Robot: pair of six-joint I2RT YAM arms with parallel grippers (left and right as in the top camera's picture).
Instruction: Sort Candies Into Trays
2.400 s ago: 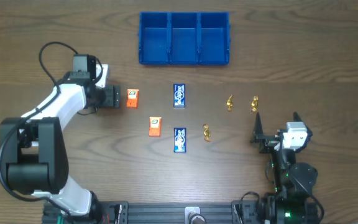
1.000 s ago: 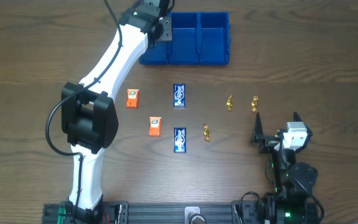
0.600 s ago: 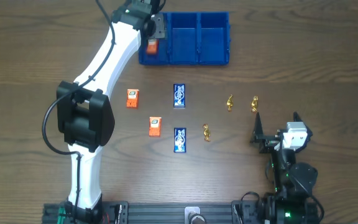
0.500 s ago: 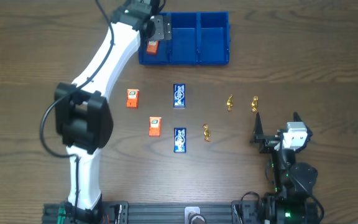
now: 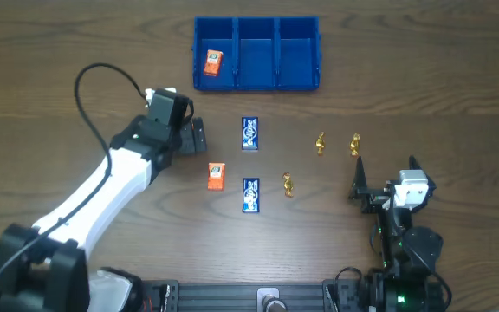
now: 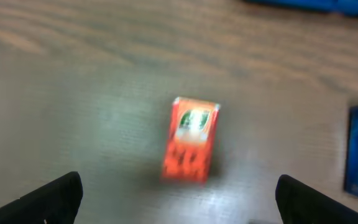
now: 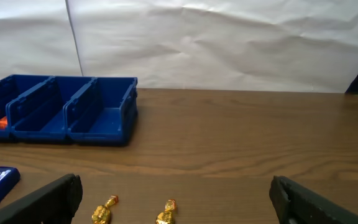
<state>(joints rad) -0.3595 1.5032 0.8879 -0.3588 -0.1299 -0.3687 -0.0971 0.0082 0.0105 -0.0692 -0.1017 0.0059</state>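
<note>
On the wooden table (image 5: 440,95): one blue three-compartment tray (image 5: 256,82), with an orange candy (image 5: 213,62) in its left compartment. Left gripper (image 6: 179,202), jaws spread wide, hovering over a second orange candy (image 6: 191,148). Right gripper (image 5: 385,166), likewise spread, empty, near three gold candies (image 5: 320,143).

Robotics lab or data-collection station, not a home: two robot arms, the left arm (image 5: 119,178) and the right arm (image 5: 403,227), are mounted on a black rail (image 5: 223,296) at the near edge of a wood-grain worktop (image 5: 440,95). A creased white sheet (image 7: 229,43) hangs behind the worktop as a plain backdrop. Props look staged: a blue three-compartment tray (image 5: 256,84) and wrapped candies (image 5: 250,196) laid out well apart in tidy rows by type.
</note>
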